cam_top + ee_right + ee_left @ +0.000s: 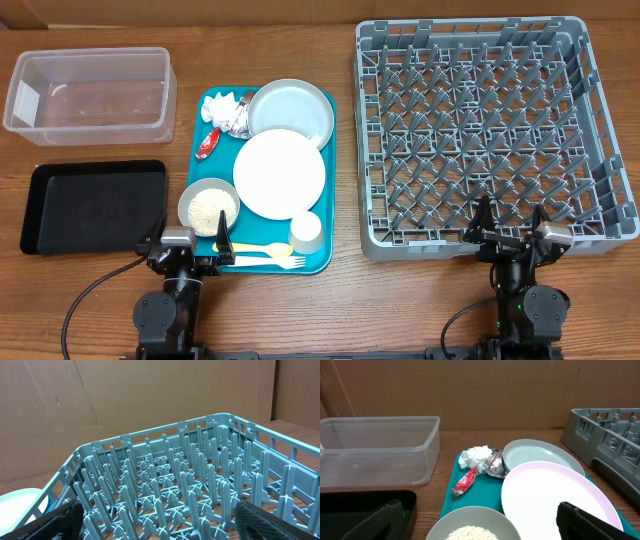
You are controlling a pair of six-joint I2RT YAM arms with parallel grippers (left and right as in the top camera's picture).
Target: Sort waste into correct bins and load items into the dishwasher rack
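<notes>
Crouching low: left claw (188, 244), right claw (510, 226) spread.

Your teal tray (329, 190) carries the white plate (281, 172), grey dish (296, 104), bowl of rice (209, 207), white cup (306, 231) and yellow spoon (256, 247). The clear tub (90, 92) and black tray (92, 205) lie just to its left. The dishwasher rack (490, 140) sits just beside it on the right.

Wood-grain counter (340, 300) with a low sheen. Ahead of the left end effector (190, 250): a clear, smooth plastic tub (90, 118), a matt black tray (95, 210), a crinkled, shiny foil wrapper (494, 464) and a soft paper napkin (475, 455). Ahead of the right end effector (510, 225): a matt grey moulded-plastic rack (495, 120).
</notes>
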